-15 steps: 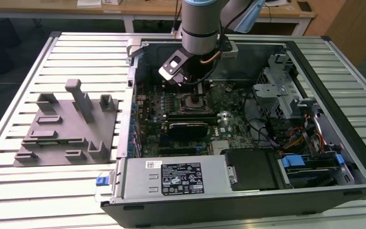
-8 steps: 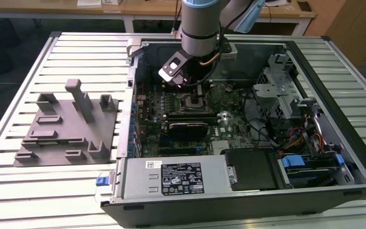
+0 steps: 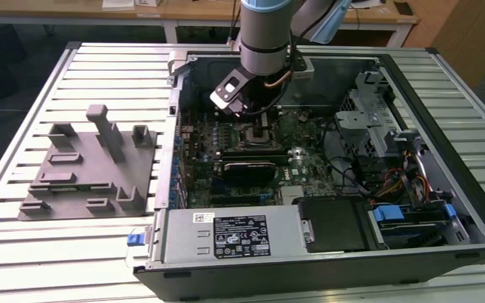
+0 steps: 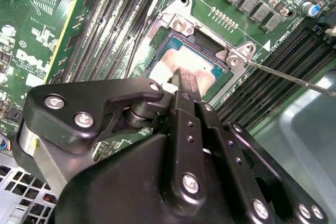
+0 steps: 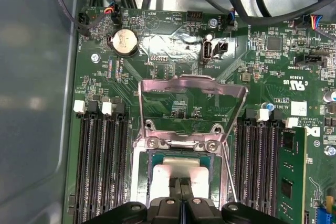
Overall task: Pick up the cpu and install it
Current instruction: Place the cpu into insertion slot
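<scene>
The small flat square cpu [image 5: 176,169], with a pale silver-grey metal top, lies flat inside the square metal-framed socket [image 5: 178,142] on the green motherboard [image 5: 157,77]. The black gripper [image 5: 181,183] is closed, its 2 fingers [image 4: 190,85] pressed together with nothing between them. Their tips sit over the cpu's middle, though I cannot tell if they touch it. The silver load plate [image 5: 191,81] stands swung up. Black memory slots [image 5: 102,166] crowd both sides of the socket, and a thin steel lever [image 4: 286,76] juts from 1 corner.

Cpu [image 5: 176,167]: small sq. chip, shiny silver-grey top, lying flat in open socket [image 5: 157,141], partly hidden.
</scene>
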Controlling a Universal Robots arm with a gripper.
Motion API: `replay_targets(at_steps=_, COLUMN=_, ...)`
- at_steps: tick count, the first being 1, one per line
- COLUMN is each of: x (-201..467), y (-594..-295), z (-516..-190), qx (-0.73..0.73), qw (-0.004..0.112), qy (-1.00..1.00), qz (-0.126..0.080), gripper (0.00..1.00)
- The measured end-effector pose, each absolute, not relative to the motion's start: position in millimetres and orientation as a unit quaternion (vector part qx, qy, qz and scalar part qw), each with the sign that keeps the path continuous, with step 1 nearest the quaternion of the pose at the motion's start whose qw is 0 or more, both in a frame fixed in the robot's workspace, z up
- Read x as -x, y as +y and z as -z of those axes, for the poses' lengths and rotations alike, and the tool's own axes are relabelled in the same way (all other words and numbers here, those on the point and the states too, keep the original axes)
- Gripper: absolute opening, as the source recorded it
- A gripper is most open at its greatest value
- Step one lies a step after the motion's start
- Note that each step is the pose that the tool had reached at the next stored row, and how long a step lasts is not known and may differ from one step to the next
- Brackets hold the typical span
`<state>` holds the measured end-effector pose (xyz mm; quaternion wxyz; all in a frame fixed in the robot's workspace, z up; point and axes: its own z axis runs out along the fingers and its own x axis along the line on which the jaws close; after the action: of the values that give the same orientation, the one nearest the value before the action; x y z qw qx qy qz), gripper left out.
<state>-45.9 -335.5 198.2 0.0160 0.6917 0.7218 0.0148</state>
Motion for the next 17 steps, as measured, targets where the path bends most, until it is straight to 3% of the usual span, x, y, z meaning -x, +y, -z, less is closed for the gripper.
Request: replay_targets(at_steps=17, x=47.0, y=-335.5, z=-197.2, qx=-0.692, qw=0.013, qy=0.722, qz=-0.018, gripper=0.11)
